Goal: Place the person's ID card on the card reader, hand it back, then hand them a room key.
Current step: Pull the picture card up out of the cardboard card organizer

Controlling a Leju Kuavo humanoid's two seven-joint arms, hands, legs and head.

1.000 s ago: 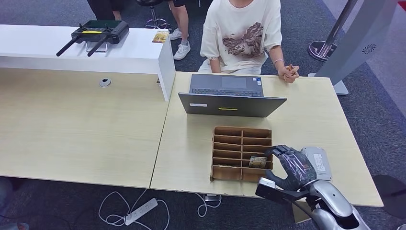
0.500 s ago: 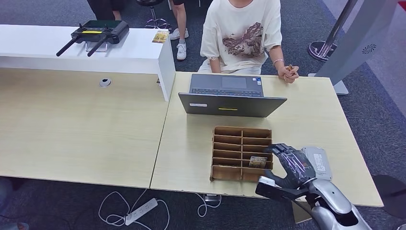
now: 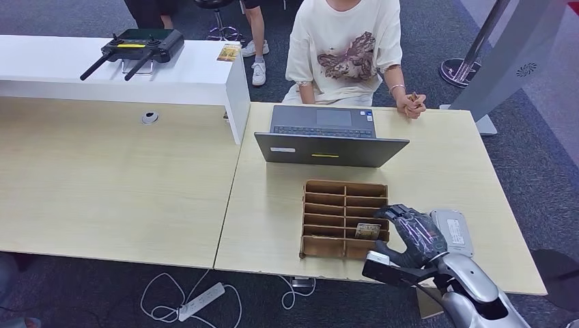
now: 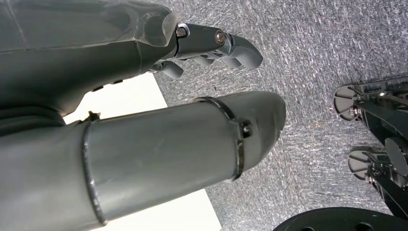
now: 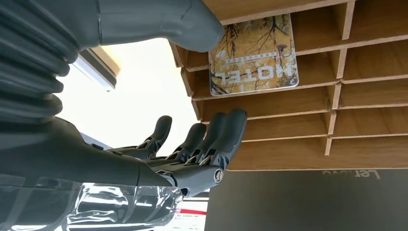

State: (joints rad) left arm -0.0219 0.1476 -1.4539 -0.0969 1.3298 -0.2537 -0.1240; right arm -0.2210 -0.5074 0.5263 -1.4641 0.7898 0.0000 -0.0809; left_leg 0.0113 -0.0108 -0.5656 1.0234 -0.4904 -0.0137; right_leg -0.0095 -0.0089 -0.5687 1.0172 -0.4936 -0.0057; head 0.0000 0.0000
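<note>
Just beyond the spread fingertips of the empty right hand point(image 3: 415, 236), a room key point(image 5: 253, 55) is seen standing in a wooden organiser point(image 3: 345, 219). Beside that hand, a card reader point(image 3: 451, 231) is noted. The left hand point(image 4: 144, 115) is seen empty, fingers apart.

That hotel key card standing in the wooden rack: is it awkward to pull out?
The hotel key card looks thin, flat and probably stiff and light. Its glossy face may be slippery. It leans in a narrow slot of the wooden rack, so it could tip.

card reader point(image 3: 452, 232) partly behind right robot hand point(image 3: 413, 236)

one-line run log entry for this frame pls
phase: reaching for key | right robot hand: open beside wooden slotted organiser box | yellow hotel key card: in slot, not gripped
</note>
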